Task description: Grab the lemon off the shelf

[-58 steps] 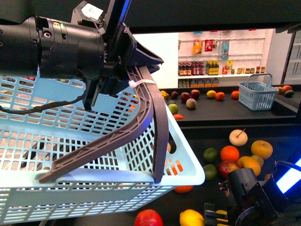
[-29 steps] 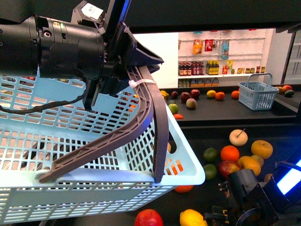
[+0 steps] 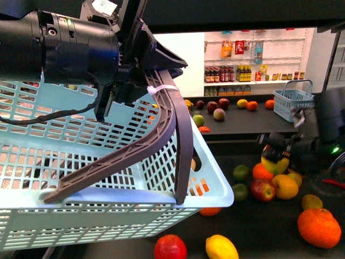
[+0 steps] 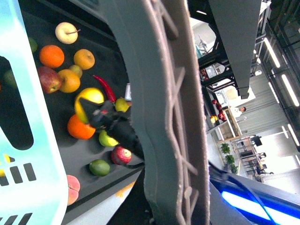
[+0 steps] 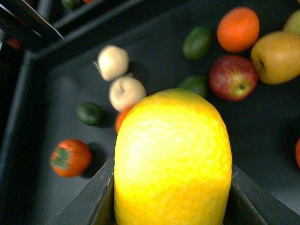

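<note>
My right gripper point(image 3: 277, 157) is shut on the lemon point(image 3: 273, 165), held in the air over the fruit on the lower black tray of the shelf point(image 3: 253, 226). In the right wrist view the lemon point(image 5: 173, 159) fills the space between the dark jaws. The left wrist view shows the lemon point(image 4: 88, 101) in that black gripper point(image 4: 108, 123) above the fruit pile. My left gripper point(image 3: 153, 75) is shut on the grey basket handle point(image 3: 173, 135), holding up the light blue basket point(image 3: 81, 226). The handle point(image 4: 164, 117) hides the left jaws in its own wrist view.
Another yellow fruit point(image 3: 221, 248) and a red apple point(image 3: 170, 249) lie at the tray's front. Oranges, apples and limes cluster under the right gripper, with a large orange point(image 3: 319, 227) at the right. The upper tray point(image 3: 242, 125) carries more fruit and a small blue basket point(image 3: 292, 104).
My right gripper has risen from the lower right corner to mid-height on the right, now holding the lemon. The left arm and basket have barely shifted.
</note>
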You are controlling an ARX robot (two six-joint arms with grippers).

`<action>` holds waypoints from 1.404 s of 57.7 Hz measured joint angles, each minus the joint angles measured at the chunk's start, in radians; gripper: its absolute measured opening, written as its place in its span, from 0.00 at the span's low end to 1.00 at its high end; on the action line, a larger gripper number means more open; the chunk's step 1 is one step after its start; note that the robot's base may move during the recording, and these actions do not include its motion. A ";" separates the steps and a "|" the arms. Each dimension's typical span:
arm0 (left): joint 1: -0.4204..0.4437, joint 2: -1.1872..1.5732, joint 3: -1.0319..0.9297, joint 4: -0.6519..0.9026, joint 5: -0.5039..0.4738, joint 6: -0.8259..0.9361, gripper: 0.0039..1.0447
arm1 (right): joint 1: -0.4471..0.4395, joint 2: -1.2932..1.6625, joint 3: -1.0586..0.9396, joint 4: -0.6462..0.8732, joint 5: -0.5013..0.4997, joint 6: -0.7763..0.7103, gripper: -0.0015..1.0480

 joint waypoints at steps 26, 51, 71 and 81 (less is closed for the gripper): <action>0.000 0.000 0.000 0.000 0.000 0.000 0.08 | 0.135 -0.373 -0.316 0.192 -0.470 0.252 0.46; -0.002 0.000 0.000 0.000 0.000 0.000 0.08 | 0.205 -0.351 -0.350 0.199 -0.475 0.236 0.46; -0.001 0.000 0.000 0.000 -0.001 0.000 0.08 | 0.230 -0.338 -0.361 0.190 -0.459 0.173 0.57; -0.002 0.000 0.000 0.000 0.002 -0.002 0.08 | 0.240 -0.338 -0.371 0.204 -0.463 0.165 0.81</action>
